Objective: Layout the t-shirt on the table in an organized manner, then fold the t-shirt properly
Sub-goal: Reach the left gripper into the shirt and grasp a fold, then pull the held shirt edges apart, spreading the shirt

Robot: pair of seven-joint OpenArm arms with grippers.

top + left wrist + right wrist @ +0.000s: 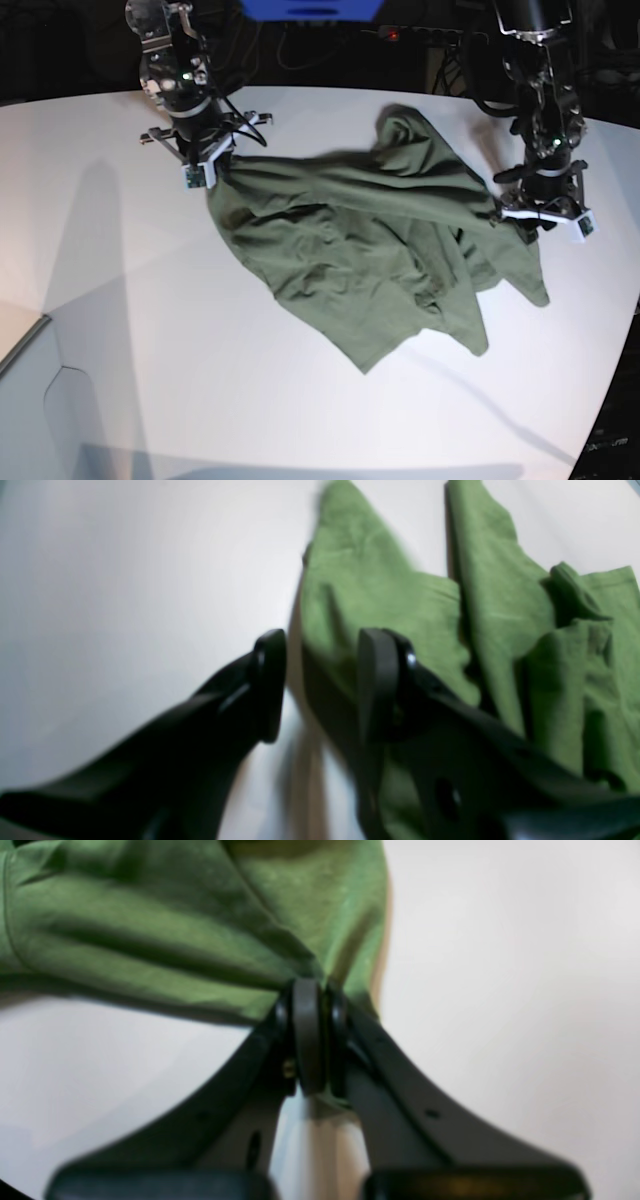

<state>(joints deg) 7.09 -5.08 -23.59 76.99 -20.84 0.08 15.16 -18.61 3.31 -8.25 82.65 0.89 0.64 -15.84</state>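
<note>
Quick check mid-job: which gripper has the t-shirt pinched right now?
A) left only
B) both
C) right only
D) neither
C: the right gripper is shut on a bunch of the t-shirt, while the left gripper stands open with nothing between its fingers.

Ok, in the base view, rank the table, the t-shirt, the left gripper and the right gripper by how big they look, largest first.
1. The table, filling most of the view.
2. The t-shirt, spread crumpled across its middle.
3. The left gripper and the right gripper: both small and look about alike, so I won't rank one over the other.
</note>
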